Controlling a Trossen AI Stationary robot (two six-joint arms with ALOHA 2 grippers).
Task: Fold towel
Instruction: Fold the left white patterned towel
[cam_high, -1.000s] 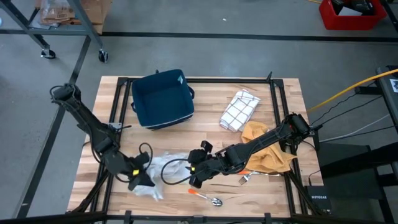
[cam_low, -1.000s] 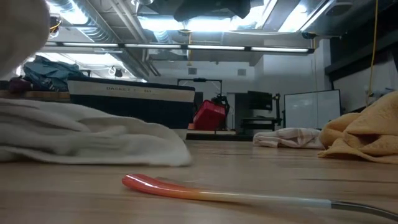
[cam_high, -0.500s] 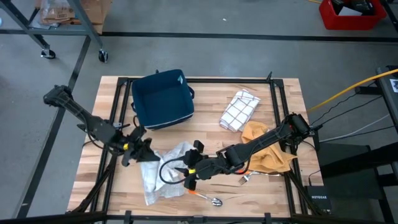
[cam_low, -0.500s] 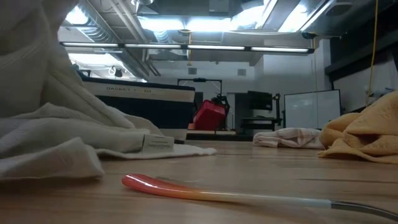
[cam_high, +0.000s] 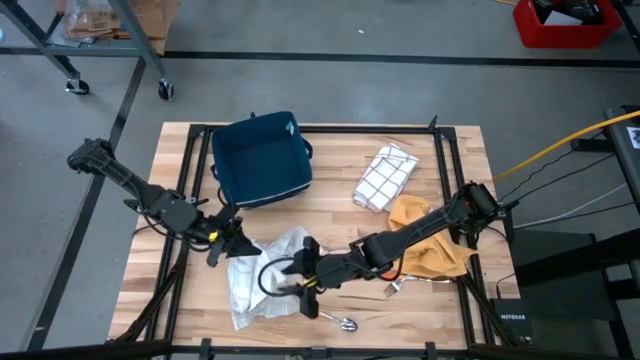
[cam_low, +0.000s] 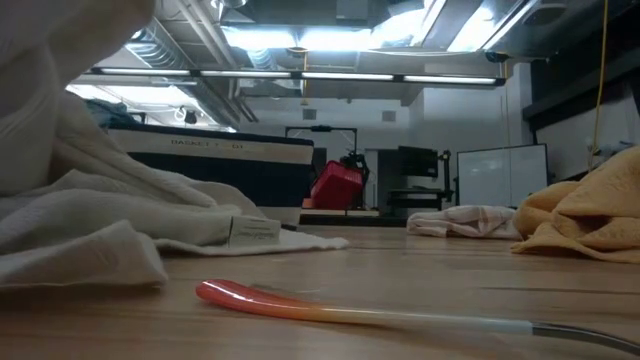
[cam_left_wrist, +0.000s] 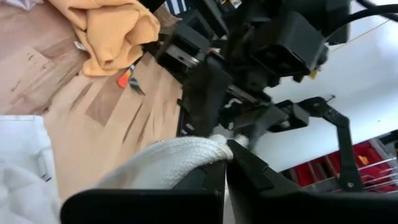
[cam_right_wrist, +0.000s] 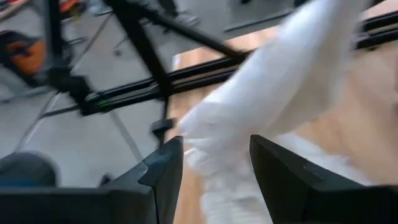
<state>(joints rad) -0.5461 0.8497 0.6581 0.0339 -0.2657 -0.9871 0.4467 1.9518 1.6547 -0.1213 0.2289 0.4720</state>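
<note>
A white towel (cam_high: 265, 282) lies crumpled at the table's near left, and it also shows in the low view as the towel (cam_low: 100, 235). My left gripper (cam_high: 228, 248) is shut on the towel's left part and holds it raised. My right gripper (cam_high: 300, 280) stands open at the towel's right edge. In the right wrist view a raised strip of the towel (cam_right_wrist: 249, 106) runs past the gap between its fingers (cam_right_wrist: 163, 171). My left gripper pinches a bunched-up part of the towel (cam_left_wrist: 198, 151) between its two fingers, coming nearly level from the table's left. That part is lifted; the rest of the towel hangs down and lies on the table. My right gripper: I cannot tell whether it touches the towel.
A blue basket (cam_high: 262, 160) stands at the far left, a checked cloth (cam_high: 385, 178) at the far right. A mustard cloth (cam_high: 432, 248) lies under my right arm. An orange-handled spoon (cam_high: 335, 320) and a fork (cam_high: 395, 288) lie near the front edge.
My left gripper has gone up and toward the far edge, still shut on the towel. The held part has risen with it and the towel has spread out from a low heap. My right gripper has shifted a little toward the table's left and tipped, staying open.
</note>
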